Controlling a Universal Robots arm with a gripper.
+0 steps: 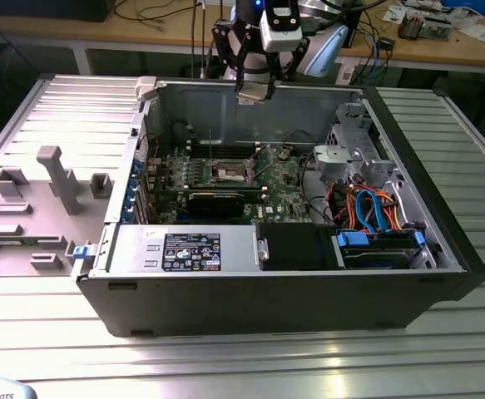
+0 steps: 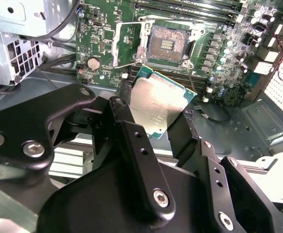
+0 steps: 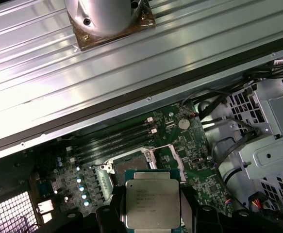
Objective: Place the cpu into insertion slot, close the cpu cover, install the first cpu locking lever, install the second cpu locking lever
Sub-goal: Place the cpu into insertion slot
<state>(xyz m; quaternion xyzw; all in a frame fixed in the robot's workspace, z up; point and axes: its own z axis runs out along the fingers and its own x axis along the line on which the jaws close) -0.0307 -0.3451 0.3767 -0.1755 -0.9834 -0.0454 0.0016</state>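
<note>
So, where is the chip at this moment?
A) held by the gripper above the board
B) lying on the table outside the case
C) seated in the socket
A: in both wrist views the chip sits clamped in the gripper, over the green board, whose socket is open and empty.

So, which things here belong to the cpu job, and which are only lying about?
Job:
cpu, held in gripper
slot, empty
cover, open

Lying about:
grey blocks outside the case
coloured cables
coin cell
</note>
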